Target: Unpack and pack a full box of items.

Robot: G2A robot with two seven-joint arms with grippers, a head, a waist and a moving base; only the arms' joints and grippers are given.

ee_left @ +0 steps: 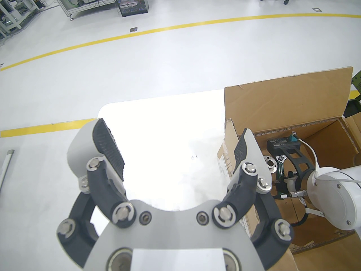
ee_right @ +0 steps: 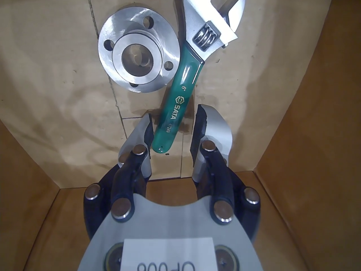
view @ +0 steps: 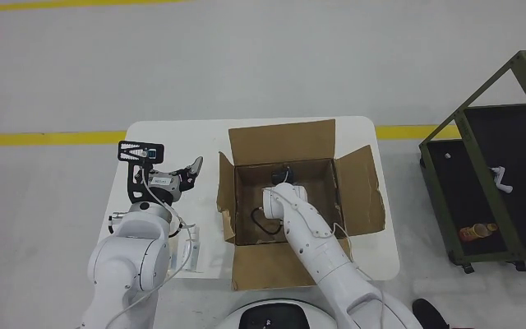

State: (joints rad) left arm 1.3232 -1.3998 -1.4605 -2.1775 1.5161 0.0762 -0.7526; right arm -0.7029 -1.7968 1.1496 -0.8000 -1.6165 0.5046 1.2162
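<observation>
- The box [view: 283,141] stands open at the middle of the table [ee_left: 158,119], all four flaps folded out.
- The right gripper [ee_right: 173,117] is down inside the box, toward its near side. Its fingers are apart and straddle the tail end of the wrench [ee_right: 186,77] handle, not yet clamped. One pad may already be touching the handle, though the angle makes that hard to tell.
- The wrench lies flat on the box floor, with its head pointing away from the gripper. A flange [ee_right: 121,29] lies flat just beside its handle.
- The left gripper [ee_left: 175,139] hangs over the bare table left of the box, fingers wide apart and holding nothing.
- Handling, as I judge it:
  - The wrench is stiff steel and head-heavy, and its glossy green handle coating looks a little slick.
  - A pinch at the very tail would likely let the head droop or swing.
  - A hold further up the handle, nearer the head, should carry it level.
  - The flange looks dense and heavy and sits flush to the cardboard. It would be better taken across its raised hub or its rim.
</observation>
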